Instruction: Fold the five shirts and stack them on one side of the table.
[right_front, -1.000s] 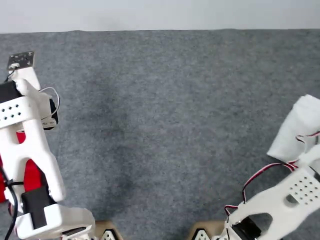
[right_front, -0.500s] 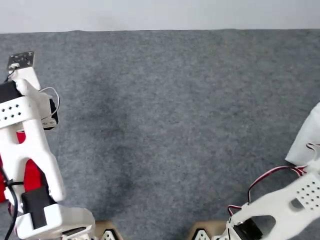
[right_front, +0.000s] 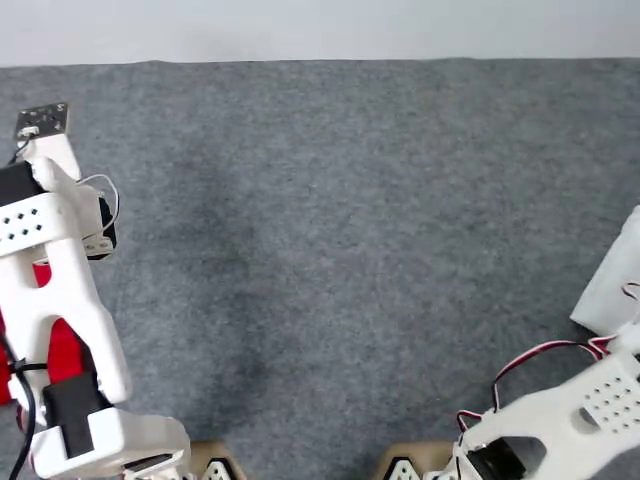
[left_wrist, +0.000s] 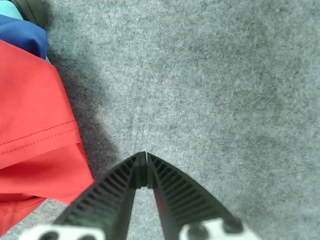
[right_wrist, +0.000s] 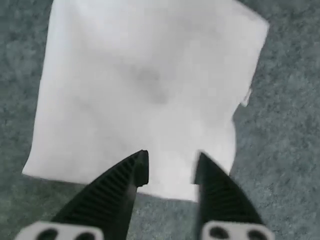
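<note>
Tabletop (right_front: 330, 200): grey felt covers it, and a pale wall (right_front: 320, 30) runs along its far edge.
White shirt (right_wrist: 145, 75): it lies folded to a flat rectangle on the felt at the right-arm edge of the tabletop. In the high view only a part of it (right_front: 615, 285) is seen, at the border.
Right hand (right_wrist: 171, 155): its two black fingers stand apart. They hang over the near edge of the white shirt, one finger at each side of a strip of cloth. I cannot tell if they touch the cloth, and they are not closed on it.
Right arm (right_front: 570, 410): it is just beside the white shirt, at the near side of it, with red and white wires (right_front: 530, 360) on its body.
Left arm (right_front: 60, 300): it stands well apart from the white shirt, across the whole tabletop.
Left hand (left_wrist: 146, 157): the fingers are pressed together with nothing between them, above bare felt, far from the white shirt.
Red shirt (left_wrist: 35, 125): it lies near the left hand, not touching it, on the opposite side from the white shirt, on top of a pile.
Blue shirt (left_wrist: 20, 35): it shows from under the red shirt in that same pile, with a small teal corner (left_wrist: 7, 6) next to it.
</note>
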